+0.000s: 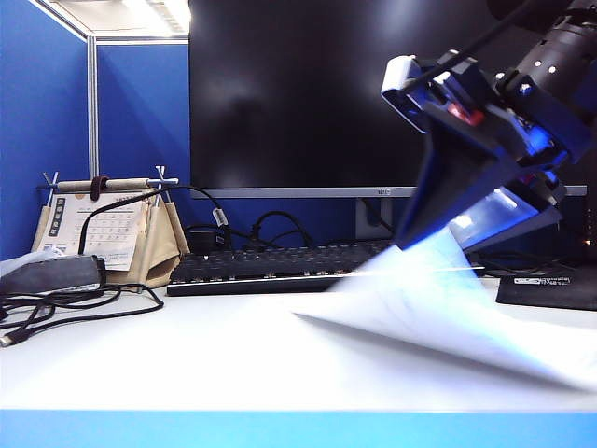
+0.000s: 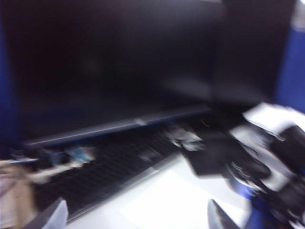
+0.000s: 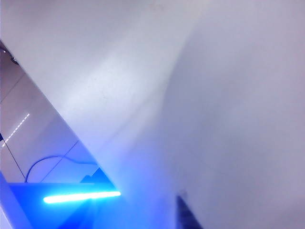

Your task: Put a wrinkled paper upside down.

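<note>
Below the right end effector: the wrinkled paper (image 1: 438,313), a large thin white sheet, slopes from the fingers down to the white counter (image 1: 187,359), one long edge resting there, the upper part lifted and blurred.
Right end effector (image 1: 471,229): high on the right of the exterior view, angled down at the sheet's raised edge. Whether its fingers pinch the sheet or have let go, I cannot tell; blur and blue glare hide the tips.
Right wrist view: the white counter's edge and the floor on the left, the wrinkled paper (image 3: 190,95) toward the right, close against the camera, with a soft crease running across it.
Left end effector (image 2: 133,214): fingers spread, nothing between them, hanging over bare counter (image 2: 157,205), well apart from the sheet. Not visible in the exterior view.
Behind the right end effector: a black flat keyboard (image 1: 270,266) and a big dark monitor (image 1: 308,93).
Far across from it: a small printed desk calendar on a beige stand (image 1: 103,229), cables beside it.
Stage, my read: mid-flip, the sheet tipped up but not yet over.
Risk one: if let go too early, the sheet may flop back on the same face.
Risk two: its resting edge could slide on the smooth counter, so it skids instead of turning.
Risk three: a thin creased sheet can fold on itself or catch the keyboard edge.
</note>
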